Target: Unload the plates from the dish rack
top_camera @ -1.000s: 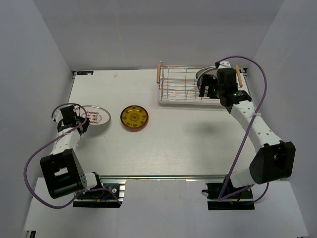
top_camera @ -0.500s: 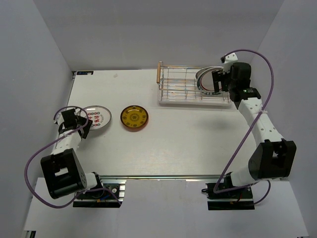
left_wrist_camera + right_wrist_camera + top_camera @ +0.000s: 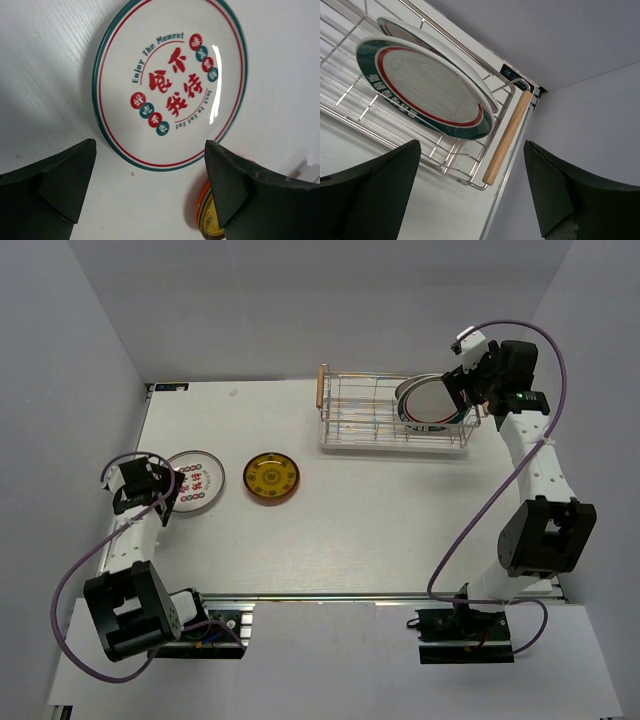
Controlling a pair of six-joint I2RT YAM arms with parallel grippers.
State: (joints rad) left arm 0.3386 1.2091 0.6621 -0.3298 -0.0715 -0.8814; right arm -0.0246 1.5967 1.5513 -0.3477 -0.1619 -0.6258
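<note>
Hovering at the right end of the dish rack (image 3: 365, 418), the right claw (image 3: 470, 192) gapes released near two plates (image 3: 427, 92) leaning inside it. Well left of the rack, the left claw (image 3: 150, 172) is released too, just beside a green-rimmed plate (image 3: 170, 82) lying flat on the surface (image 3: 360, 520).

My left pincer (image 3: 163, 486) has spread wide and let go of the green-rimmed white plate (image 3: 170, 85), which now lies free on the desk (image 3: 380, 500) just ahead of my fingers. My right pincer (image 3: 462, 388) has swung over the dish rack (image 3: 365, 412) toward its right wooden handle (image 3: 504, 137), uncovering the plates (image 3: 430, 403) leaning there.
</note>
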